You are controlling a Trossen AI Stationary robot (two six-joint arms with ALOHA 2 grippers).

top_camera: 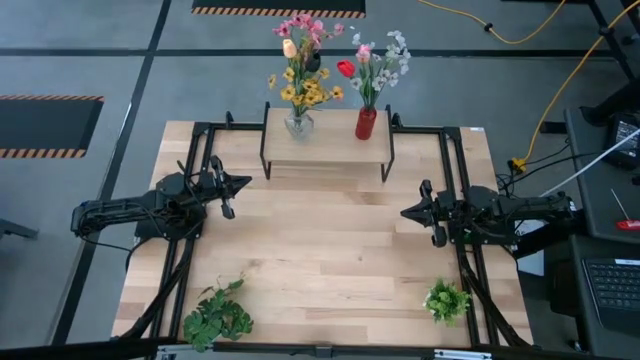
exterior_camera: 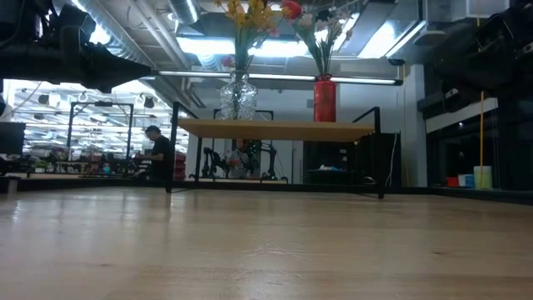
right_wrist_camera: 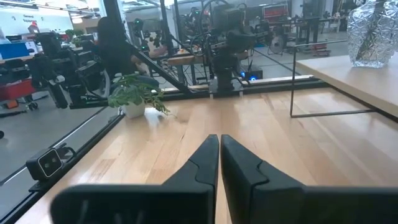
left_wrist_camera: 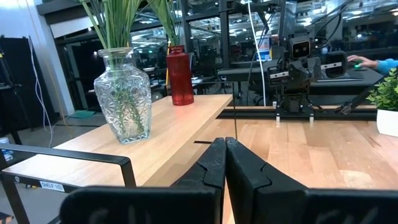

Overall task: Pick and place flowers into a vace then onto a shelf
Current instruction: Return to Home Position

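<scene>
One shelf [top_camera: 330,146] — bearing flowers [top_camera: 303,88] in two vases (clear vase [top_camera: 298,123], red vase [top_camera: 366,124]).

Dark, near-black all over; built of slim jointed segments; swells into a blocky housing just behind the left gripper [top_camera: 243,183] and likewise behind the right gripper [top_camera: 407,212], with a short stub jutting sideways from each; ends in matte black fingers [left_wrist_camera: 211,165], wedge-shaped, narrow at the tips, stepped in angular shoulders farther back, widening into a broad flat block at the gripper's root; carries a small boxy camera [left_wrist_camera: 300,46] with a pale face just above the right gripper.
</scene>
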